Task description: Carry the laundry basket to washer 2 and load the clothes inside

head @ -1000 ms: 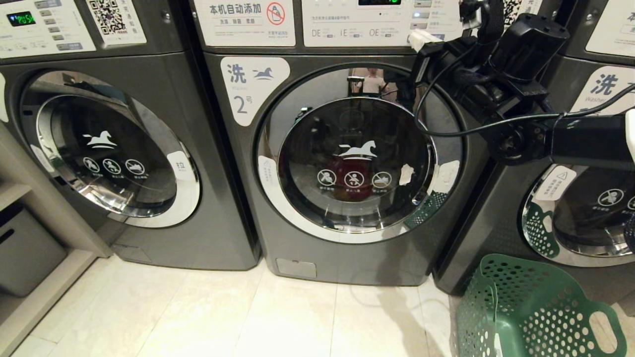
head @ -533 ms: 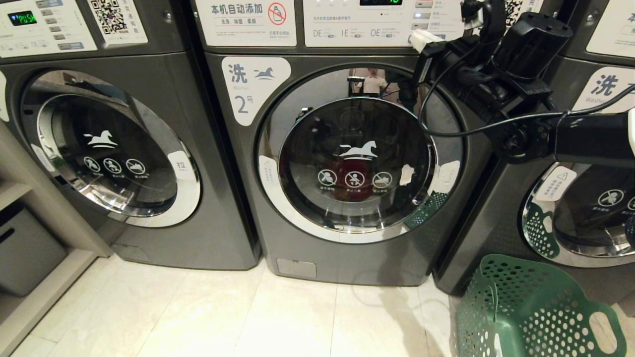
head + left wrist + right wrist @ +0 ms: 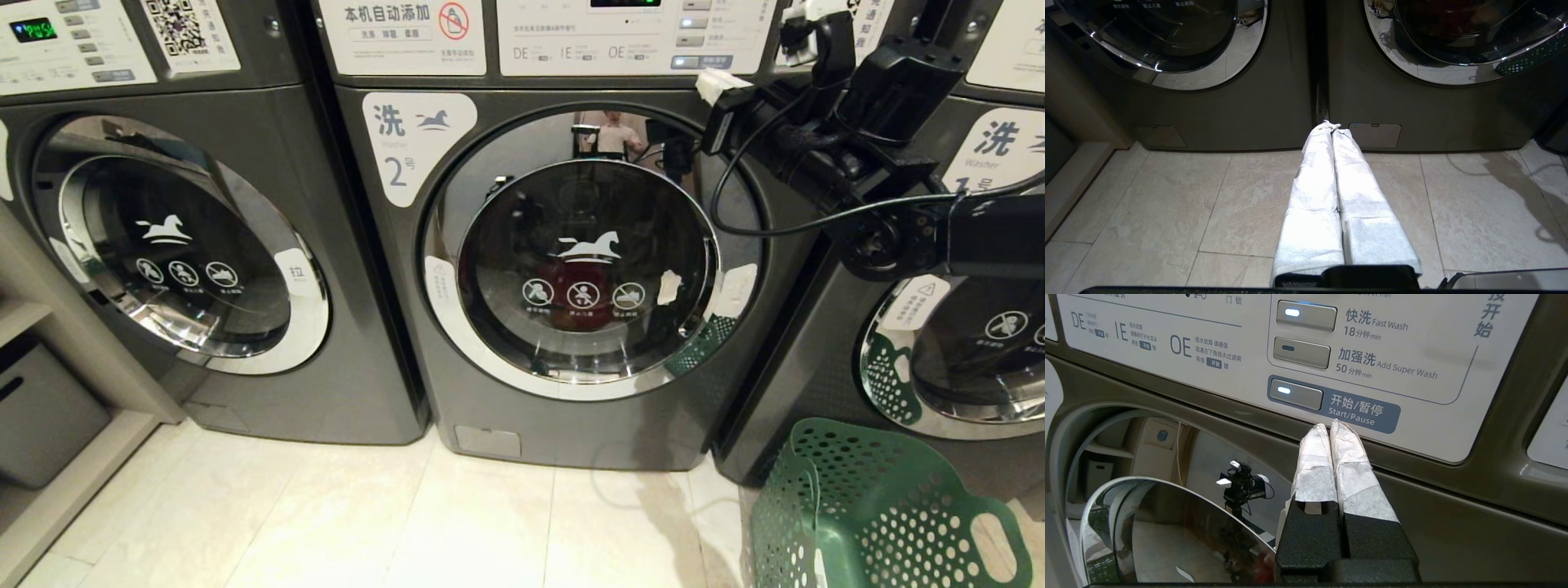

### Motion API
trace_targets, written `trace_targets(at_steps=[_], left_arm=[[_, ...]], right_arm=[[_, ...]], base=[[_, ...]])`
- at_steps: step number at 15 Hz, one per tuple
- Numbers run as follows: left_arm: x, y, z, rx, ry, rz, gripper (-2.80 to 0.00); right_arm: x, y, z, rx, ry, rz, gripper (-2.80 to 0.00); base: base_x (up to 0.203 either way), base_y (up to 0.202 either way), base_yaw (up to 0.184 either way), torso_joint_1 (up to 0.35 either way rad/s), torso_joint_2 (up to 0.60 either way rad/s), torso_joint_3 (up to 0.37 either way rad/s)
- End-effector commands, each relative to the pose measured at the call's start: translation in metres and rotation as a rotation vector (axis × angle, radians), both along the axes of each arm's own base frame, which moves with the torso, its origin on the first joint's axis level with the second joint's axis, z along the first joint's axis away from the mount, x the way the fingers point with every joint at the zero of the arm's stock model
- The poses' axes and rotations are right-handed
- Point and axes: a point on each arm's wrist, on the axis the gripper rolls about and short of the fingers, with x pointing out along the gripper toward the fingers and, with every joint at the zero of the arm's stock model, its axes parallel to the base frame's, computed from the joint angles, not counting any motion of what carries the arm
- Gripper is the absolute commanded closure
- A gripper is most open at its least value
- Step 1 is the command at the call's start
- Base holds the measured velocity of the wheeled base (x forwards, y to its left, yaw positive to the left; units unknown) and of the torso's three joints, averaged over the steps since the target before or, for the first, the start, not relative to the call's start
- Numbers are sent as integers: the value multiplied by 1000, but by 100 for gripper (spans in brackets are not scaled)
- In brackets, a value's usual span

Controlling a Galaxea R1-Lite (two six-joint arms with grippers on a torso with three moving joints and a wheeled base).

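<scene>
Washer 2 (image 3: pixel 571 269), dark grey with a chrome-ringed glass door, bears a "洗 2号" label. Right gripper (image 3: pixel 1329 426), jaws together, points just below its lit "Start/Pause" button (image 3: pixel 1296 393). Left gripper (image 3: pixel 1331 126), jaws together, hangs low above the floor.

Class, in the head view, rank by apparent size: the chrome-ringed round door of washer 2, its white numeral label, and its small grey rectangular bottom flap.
1. chrome-ringed round door
2. white numeral label
3. small grey rectangular bottom flap
</scene>
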Motion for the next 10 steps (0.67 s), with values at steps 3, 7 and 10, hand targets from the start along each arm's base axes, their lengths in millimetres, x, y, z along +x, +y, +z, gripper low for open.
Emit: trace_targets(at_steps=[3,7,10], left_arm=[[0,0,-2,0,6,0,0],[0,0,-2,0,6,0,0],[0,0,-2,0,6,0,0]], right_arm=[[-7,8,5,-3,-19,29,0],[-14,15,12,3,-36,47,0],[-13,15,12,5,-36,43,0]], base=[[0,0,0,0,0,0],[0,0,0,0,0,0],[0,0,0,0,0,0]])
